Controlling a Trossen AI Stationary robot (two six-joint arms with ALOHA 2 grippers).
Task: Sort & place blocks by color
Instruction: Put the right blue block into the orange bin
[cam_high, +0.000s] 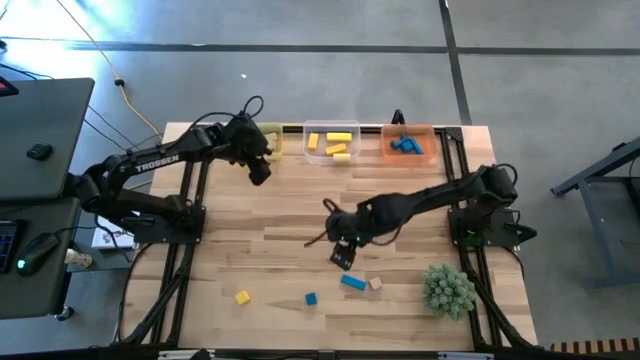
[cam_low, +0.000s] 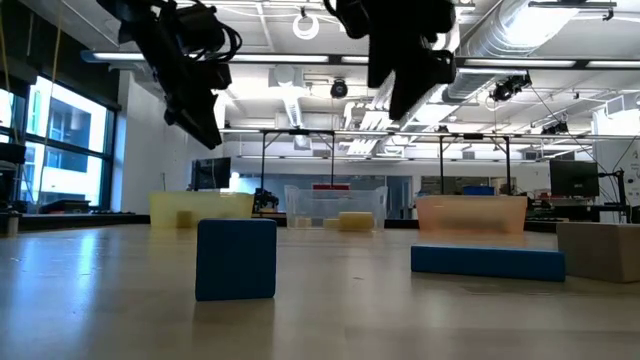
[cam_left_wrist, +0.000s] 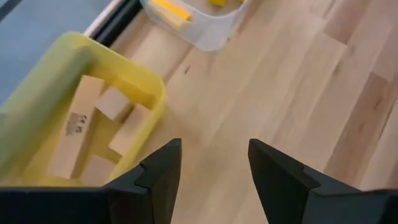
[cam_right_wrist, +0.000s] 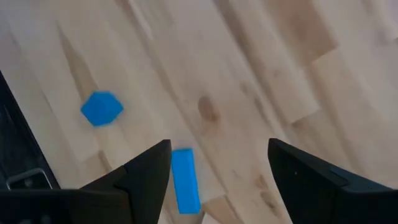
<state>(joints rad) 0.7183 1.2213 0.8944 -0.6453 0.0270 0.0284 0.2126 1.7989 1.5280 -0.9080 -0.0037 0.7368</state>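
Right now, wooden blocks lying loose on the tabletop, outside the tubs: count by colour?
Blue: 2, small blue wooden cube and flat blue wooden bar
Yellow: 1, small yellow wooden block
Tan: 1, plain tan wooden cube
Total: 4

grey concrete floor (cam_high: 300, 60), big windows (cam_low: 60, 150), ceiling lights (cam_low: 305, 25)

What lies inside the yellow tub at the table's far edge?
Inside the yellow tub, plain tan blocks show: a cube and flat bars. The left gripper hides the tub's nearer part, so an exact count is uncertain.
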